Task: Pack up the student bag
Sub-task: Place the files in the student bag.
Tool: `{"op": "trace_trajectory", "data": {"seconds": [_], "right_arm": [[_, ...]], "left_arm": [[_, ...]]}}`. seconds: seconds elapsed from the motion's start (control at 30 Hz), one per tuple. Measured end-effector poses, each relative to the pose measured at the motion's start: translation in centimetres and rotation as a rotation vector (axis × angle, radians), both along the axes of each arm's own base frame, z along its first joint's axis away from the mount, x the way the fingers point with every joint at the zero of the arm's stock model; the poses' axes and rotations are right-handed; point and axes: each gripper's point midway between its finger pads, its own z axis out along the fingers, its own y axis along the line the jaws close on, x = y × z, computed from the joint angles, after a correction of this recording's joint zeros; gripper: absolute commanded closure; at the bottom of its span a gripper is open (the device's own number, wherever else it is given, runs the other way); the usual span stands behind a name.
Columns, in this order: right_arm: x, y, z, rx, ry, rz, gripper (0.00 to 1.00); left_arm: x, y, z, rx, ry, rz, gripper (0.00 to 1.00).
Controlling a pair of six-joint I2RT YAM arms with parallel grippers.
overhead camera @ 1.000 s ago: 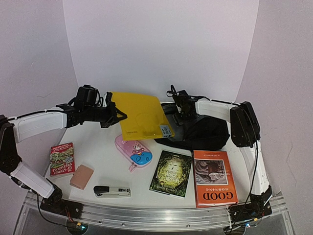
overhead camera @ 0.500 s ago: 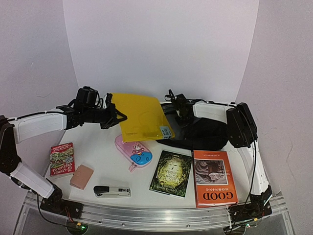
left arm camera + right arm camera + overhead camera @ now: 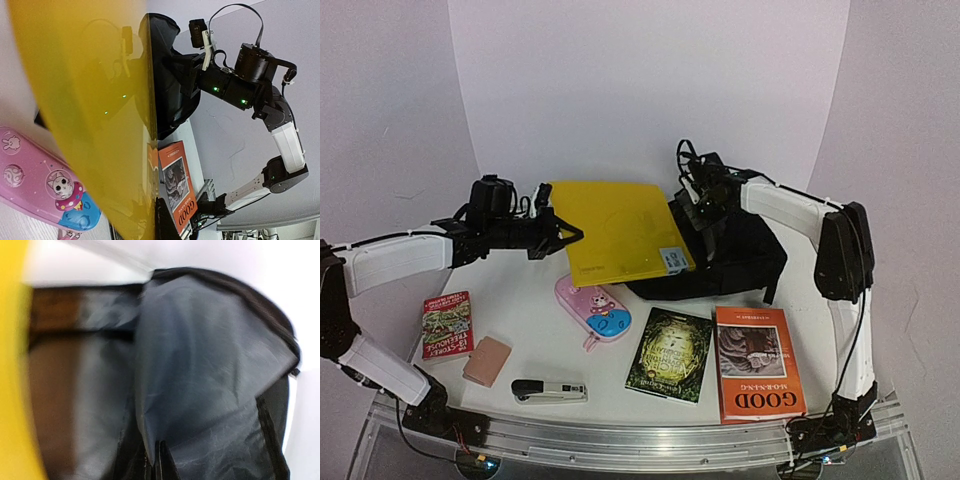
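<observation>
The student bag (image 3: 735, 262), black with grey lining (image 3: 200, 365), lies at the back right. My right gripper (image 3: 701, 203) is shut on the upper edge of its opening and holds it lifted; in the right wrist view the closed fingertips (image 3: 159, 462) pinch the grey fabric. A large yellow book (image 3: 615, 230) hangs tilted above the table, its right end at the bag's mouth. My left gripper (image 3: 560, 235) is shut on the book's left edge. In the left wrist view the yellow book (image 3: 90, 115) fills the left side, with the bag (image 3: 167, 80) just beyond it.
On the table lie a pink cartoon pencil case (image 3: 595, 310), a dark green book (image 3: 670, 352), an orange "GOOD MORNING" book (image 3: 755, 362), a red book (image 3: 446, 325), a small pink block (image 3: 487, 360) and a stapler (image 3: 549, 390) near the front edge.
My right gripper has shut on the bag's edge and lifted it up and back. The yellow book has shifted right, toward the bag's opening.
</observation>
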Motion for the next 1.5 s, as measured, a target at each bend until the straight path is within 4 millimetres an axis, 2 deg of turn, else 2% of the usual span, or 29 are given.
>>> {"op": "trace_trajectory", "data": {"seconds": [0.1,0.2,0.53,0.97,1.27,1.5], "right_arm": [[-0.3,0.8,1.9,0.049,-0.011,0.048,1.0],[-0.5,1.3,2.6,0.067,-0.01,0.082,1.0],[-0.6,0.4,2.0,0.051,0.019,0.083,1.0],[-0.3,-0.3,2.4,0.013,-0.015,0.028,1.0],[-0.2,0.3,2.3,0.05,-0.016,0.032,1.0],[-0.9,1.4,0.8,0.096,0.028,0.08,1.0]], "left_arm": [[0.2,-0.9,-0.5,-0.03,0.017,-0.037,1.0],[0.7,-1.7,-1.6,-0.052,0.048,-0.058,1.0],[1.5,-2.4,-4.3,-0.113,0.132,-0.067,1.0],[-0.1,-1.7,-4.6,-0.113,0.17,-0.081,1.0],[-0.5,-2.0,-6.4,-0.138,0.249,-0.106,1.0],[0.2,-2.8,-7.9,-0.17,0.293,-0.115,1.0]]}}
